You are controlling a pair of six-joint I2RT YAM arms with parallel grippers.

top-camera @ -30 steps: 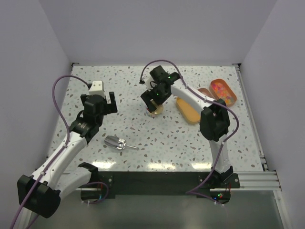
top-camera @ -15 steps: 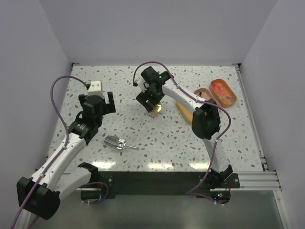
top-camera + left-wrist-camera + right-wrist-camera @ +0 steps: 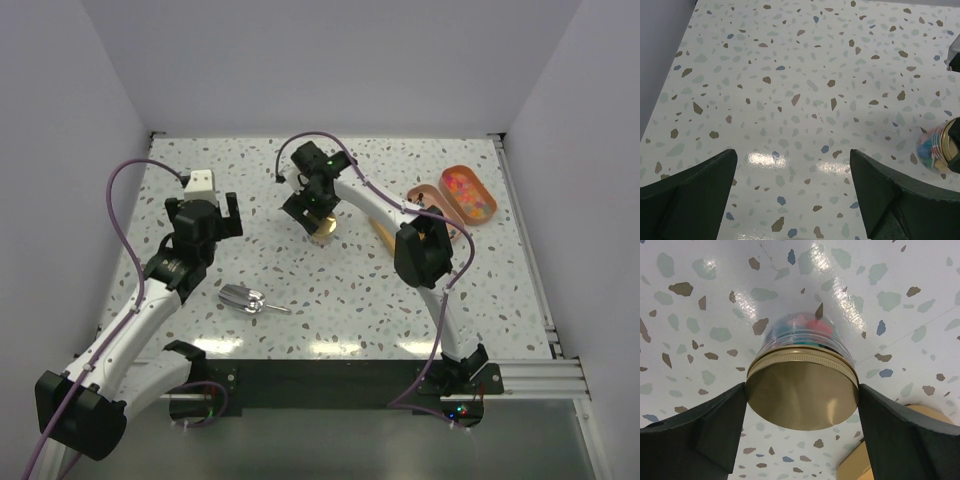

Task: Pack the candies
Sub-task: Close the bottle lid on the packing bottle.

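Observation:
A small glass jar (image 3: 323, 229) with a gold lid (image 3: 802, 392) stands mid-table. The candies (image 3: 805, 326), pink, red and blue, show through its glass. My right gripper (image 3: 802, 407) reaches down over it, its fingers pressed on both sides of the lid; in the top view the right gripper (image 3: 312, 205) covers most of the jar. More candies fill an orange tray (image 3: 468, 193) at the far right. My left gripper (image 3: 792, 185) is open and empty over bare table, left of the jar (image 3: 936, 146); the left gripper also shows in the top view (image 3: 208, 218).
A metal scoop (image 3: 246, 298) lies near the front left of the table. A yellow-orange oval lid (image 3: 384, 233) lies right of the jar, mostly under my right arm, and shows in the right wrist view (image 3: 865, 465). White walls close in on three sides.
My right wrist has swung left and turned on the jar lid; the elbow folded in over the yellow lid. The left arm has barely moved.

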